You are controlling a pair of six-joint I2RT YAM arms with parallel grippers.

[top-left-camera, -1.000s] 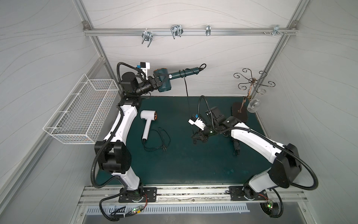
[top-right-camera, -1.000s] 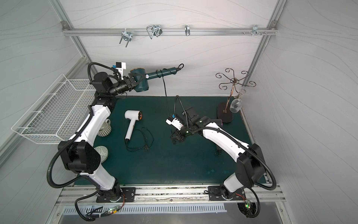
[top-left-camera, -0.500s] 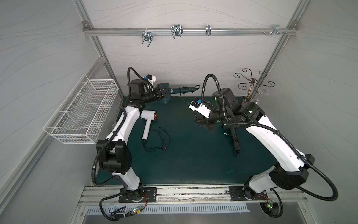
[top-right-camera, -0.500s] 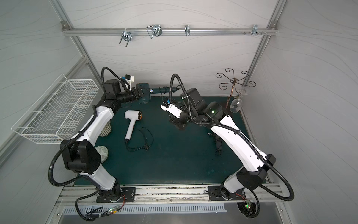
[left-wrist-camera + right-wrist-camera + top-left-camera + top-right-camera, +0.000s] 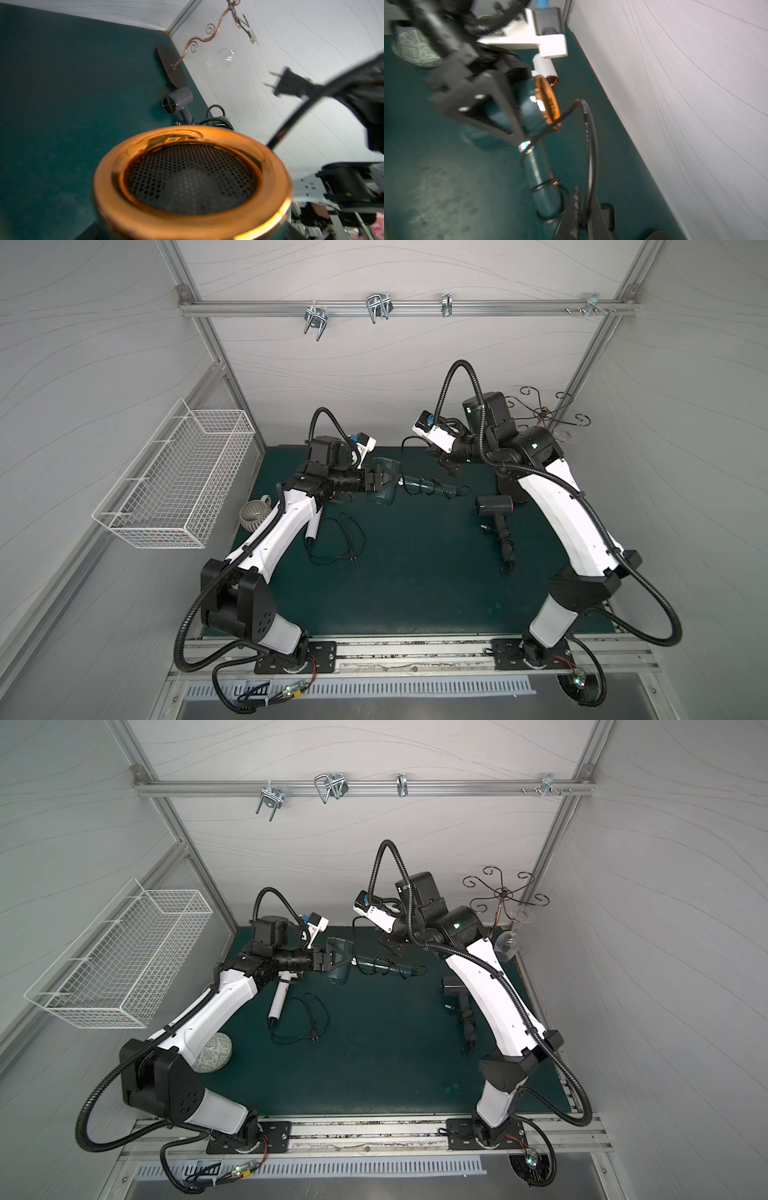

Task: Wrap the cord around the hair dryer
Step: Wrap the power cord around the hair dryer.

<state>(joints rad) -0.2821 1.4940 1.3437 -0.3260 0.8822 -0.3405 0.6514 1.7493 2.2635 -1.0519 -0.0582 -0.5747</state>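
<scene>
**Desk:** Where's the dryer?

**Me:** I've got the teal hair dryer (image 5: 446,490) at about 12 o'clock on the green mat (image 5: 415,580), with its handle pointing to 3 o'clock. My left gripper (image 5: 384,481) is clamped across the barrel and covers its middle in both top views. I can't tell whether the dryer is clear of the mat.

**Desk:** And the cord?

**Me:** The cord (image 5: 590,145) loops round the handle, then arcs up into my right gripper (image 5: 581,199), whose jaws are pressed together on it. The right wrist view is smeared, so I can't count the turns. The plug (image 5: 288,84) shows in mid-air in the left wrist view. Next to it is a dark blurred shape, cut off at the frame's edge.

**Desk:** Anything else covered?

**Me:** The white hair dryer (image 5: 311,529) at 9 o'clock. My left arm hides most of its head in the top views, so mainly the handle and its loose cable (image 5: 340,541) show there. The grey hair dryer (image 5: 494,505) lies at 2 o'clock, well apart from both grippers.
</scene>
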